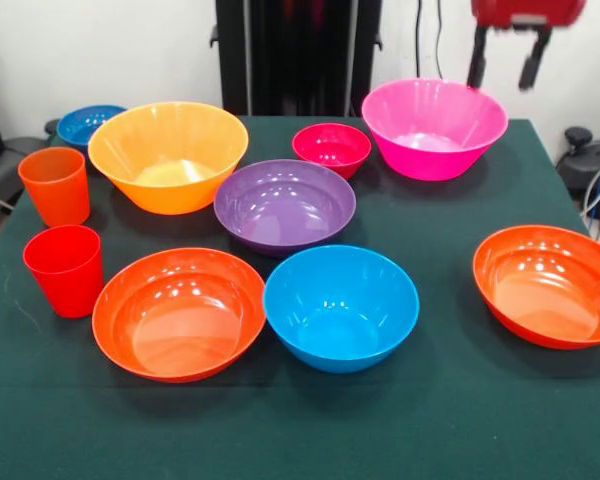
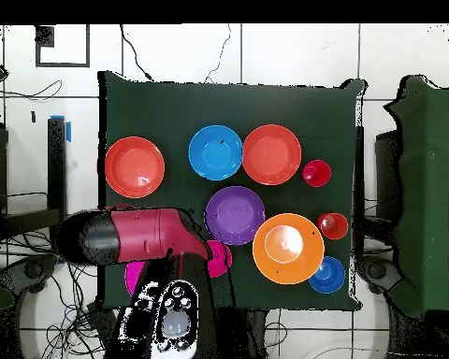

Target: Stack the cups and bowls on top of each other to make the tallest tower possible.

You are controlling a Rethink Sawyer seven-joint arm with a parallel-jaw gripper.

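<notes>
All bowls and cups stand apart on the green table (image 1: 460, 420); no tower shows. The medium blue bowl (image 1: 340, 305) is front centre, between two wide red-orange bowls (image 1: 178, 312) (image 1: 550, 285). The purple bowl (image 1: 285, 205) is behind it. The large yellow-orange bowl (image 1: 168, 155), small magenta bowl (image 1: 331, 148), large pink bowl (image 1: 435, 125) and small blue bowl (image 1: 88, 124) stand further back. The ribbed orange cup (image 1: 55, 185) and smooth red cup (image 1: 64, 270) are upright at the left. My gripper (image 1: 506, 65) hangs open and empty above the pink bowl's far right rim.
In the overhead view my red arm (image 2: 139, 238) covers most of the pink bowl (image 2: 133, 278) and part of the small magenta bowl (image 2: 219, 257). The robot's black pedestal (image 1: 298, 55) stands behind the table. Cables and dark equipment (image 1: 590, 160) lie off the right edge.
</notes>
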